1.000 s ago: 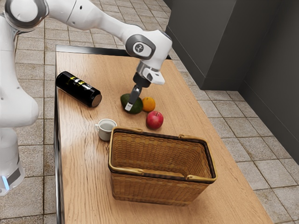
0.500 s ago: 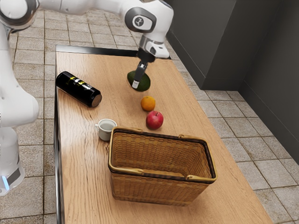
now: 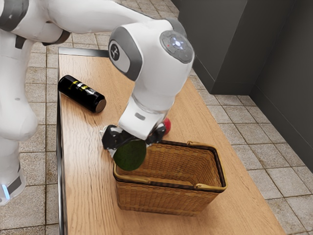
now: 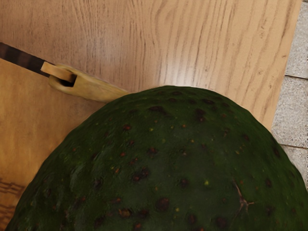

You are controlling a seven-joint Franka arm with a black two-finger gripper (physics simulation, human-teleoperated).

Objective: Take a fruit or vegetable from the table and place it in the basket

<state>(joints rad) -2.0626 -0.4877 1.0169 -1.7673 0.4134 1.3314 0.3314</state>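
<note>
My gripper [image 3: 131, 143] is shut on the dark green avocado [image 3: 130, 155], one finger on each side of it. In the exterior view the avocado hangs in front of the basket's [image 3: 215, 169] back left corner, overlapping its rim. In the wrist view the avocado [image 4: 168, 168] looms large just under my hand, with part of the basket's rim [image 4: 101, 89] beyond it. The red apple [image 3: 167, 126] lies on the table, partly hidden behind my hand.
A black bottle [image 3: 82, 93] lies on its side toward the exterior view's upper left. The pale mug [image 3: 103, 131] is mostly hidden behind my gripper. Bare wooden table [image 3: 88, 186] stretches along the basket's left side in the exterior view.
The avocado was lifted off the table, then carried toward the exterior view's lower left to the basket's corner. My hand has turned, and the arm now covers the orange.
</note>
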